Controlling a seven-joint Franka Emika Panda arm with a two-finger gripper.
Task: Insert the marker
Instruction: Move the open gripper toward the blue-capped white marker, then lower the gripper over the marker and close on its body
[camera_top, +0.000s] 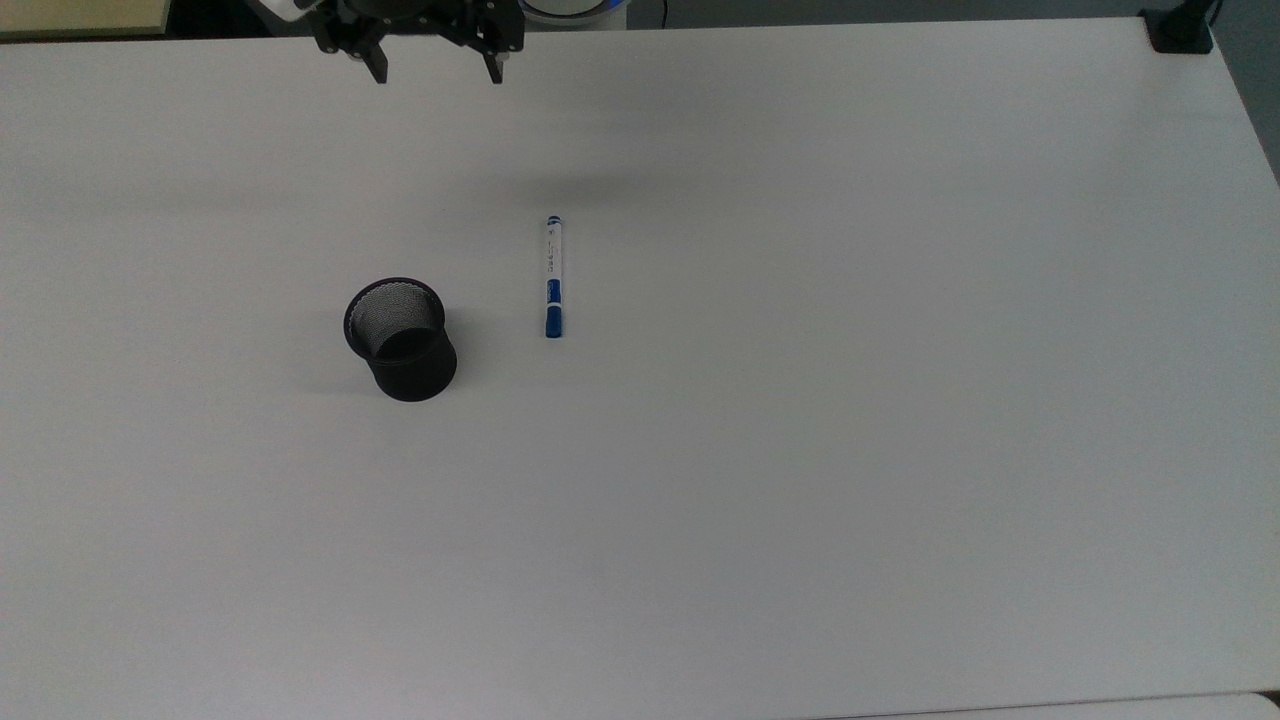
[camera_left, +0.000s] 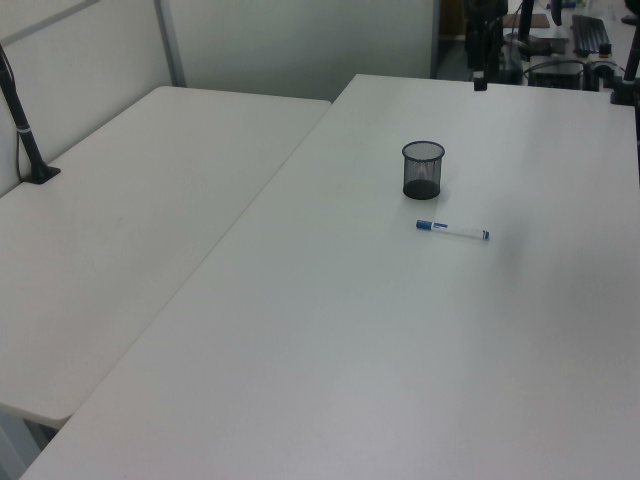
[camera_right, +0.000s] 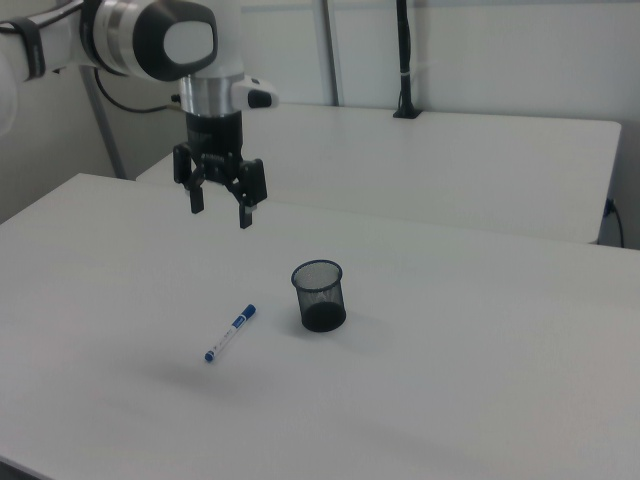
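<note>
The marker (camera_top: 553, 277) lies flat on the white table (camera_top: 800, 450), white barrel with a blue cap toward the top view's bottom; it also shows as marker (camera_left: 452, 230) and marker (camera_right: 230, 332). A black mesh cup (camera_top: 398, 338) stands upright just to the marker's left in the top view, also cup (camera_left: 423, 169) and cup (camera_right: 320, 295). My gripper (camera_top: 437, 72) hangs open and empty high above the table near the top view's upper edge; in the right view the gripper (camera_right: 220, 211) is above and behind the marker.
A second white table (camera_left: 130, 230) adjoins on the left view's left, with a black pole clamped to it (camera_left: 25, 140). A black clamp (camera_top: 1180, 30) sits at the top view's upper right corner. Desks with equipment (camera_left: 560, 40) stand beyond the table's far end.
</note>
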